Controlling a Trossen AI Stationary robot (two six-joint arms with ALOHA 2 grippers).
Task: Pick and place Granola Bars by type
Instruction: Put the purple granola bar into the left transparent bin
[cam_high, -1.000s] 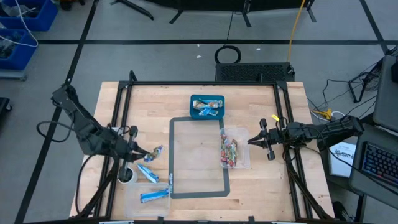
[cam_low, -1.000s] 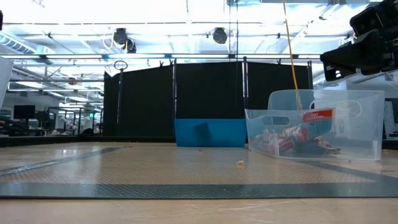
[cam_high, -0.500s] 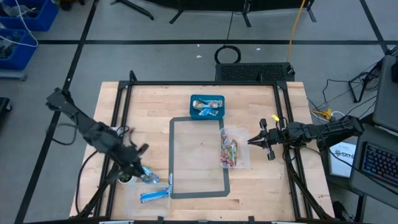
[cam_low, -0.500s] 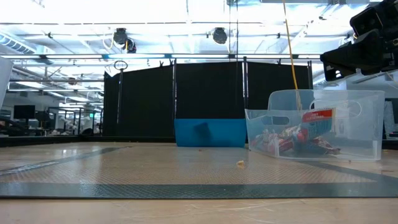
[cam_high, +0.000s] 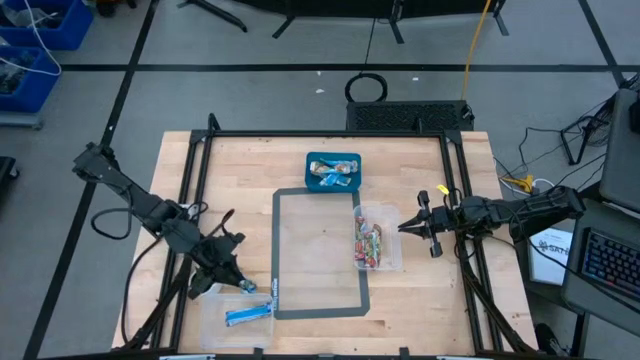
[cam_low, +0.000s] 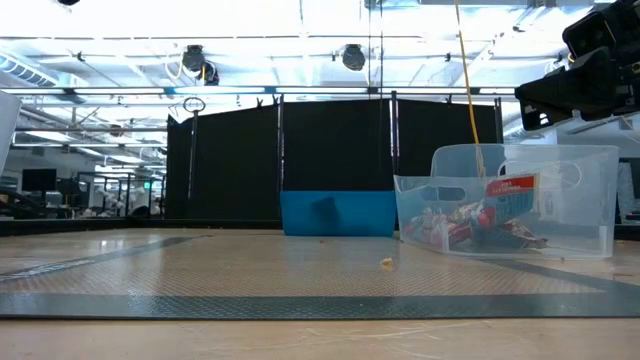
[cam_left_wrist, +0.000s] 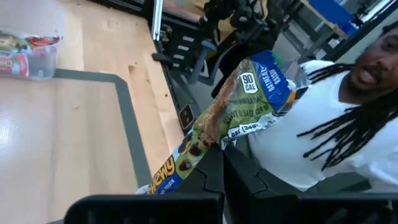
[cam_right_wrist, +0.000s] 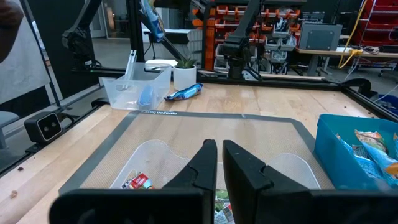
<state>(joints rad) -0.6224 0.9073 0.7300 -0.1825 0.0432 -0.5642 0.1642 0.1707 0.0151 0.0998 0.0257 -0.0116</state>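
Observation:
My left gripper (cam_high: 230, 272) is shut on a blue-and-green wrapped granola bar (cam_left_wrist: 239, 109), above the table's near left part; it also shows in the right wrist view (cam_right_wrist: 151, 18). Another blue bar (cam_right_wrist: 185, 92) lies flat on the table beside a white pot (cam_right_wrist: 185, 74). A third blue bar (cam_high: 248, 314) lies in a clear bin (cam_high: 215, 318) at the near left. Red-wrapped bars (cam_high: 368, 245) lie in a clear bin (cam_high: 392, 250) right of the mat. My right gripper (cam_high: 403, 227) is shut and empty beside that bin. My left gripper pinches the bar between its two fingers, partway along its length (cam_left_wrist: 202, 146). The fingers lie across the bar. Its longer end (cam_left_wrist: 267, 78) sticks out past the fingertips. The bar is lifted clear of the table.
A blue bin (cam_high: 333, 172) with several blue bars stands at the mat's far edge. A dark-bordered mat (cam_high: 320, 255) covers the table's middle. A person in a white shirt (cam_left_wrist: 311, 137) stands beyond the table's edge. Black frame rails (cam_high: 190, 200) run along the table's sides.
My left gripper has gone toward the table's near edge and a little to the right with the blue bar, turning as it went, and now stands over the bar that lies beside the white pot.

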